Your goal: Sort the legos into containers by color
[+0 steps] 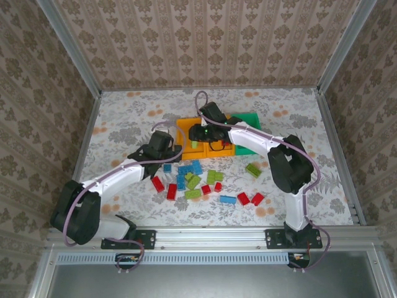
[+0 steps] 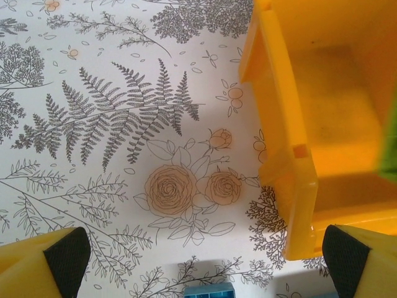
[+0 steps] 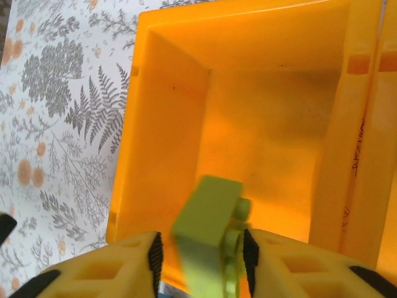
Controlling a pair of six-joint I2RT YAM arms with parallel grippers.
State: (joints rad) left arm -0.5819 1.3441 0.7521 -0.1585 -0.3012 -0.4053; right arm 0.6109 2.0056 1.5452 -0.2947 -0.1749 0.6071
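Red, blue and lime legos lie scattered mid-table, among them a blue one (image 1: pixel 196 166), a red one (image 1: pixel 172 191) and a lime one (image 1: pixel 252 169). Behind them stand the containers: an orange bin (image 1: pixel 185 127), a second orange bin (image 1: pixel 224 149) and a green bin (image 1: pixel 252 120). My right gripper (image 3: pixel 200 254) hovers over the left orange bin (image 3: pixel 167 124). A blurred lime lego (image 3: pixel 211 217) sits tilted between its jaws, with a gap at the left pad, so it is open. My left gripper (image 2: pixel 208 261) is wide open above bare table beside that bin (image 2: pixel 291 155), with a blue lego (image 2: pixel 209 290) just below it.
The two arms come close together near the left orange bin (image 1: pixel 185 127). Patterned walls close off the table at the back and both sides. A metal rail (image 1: pixel 211 234) runs along the near edge. Bare floral tabletop (image 1: pixel 124 118) lies left of the bins.
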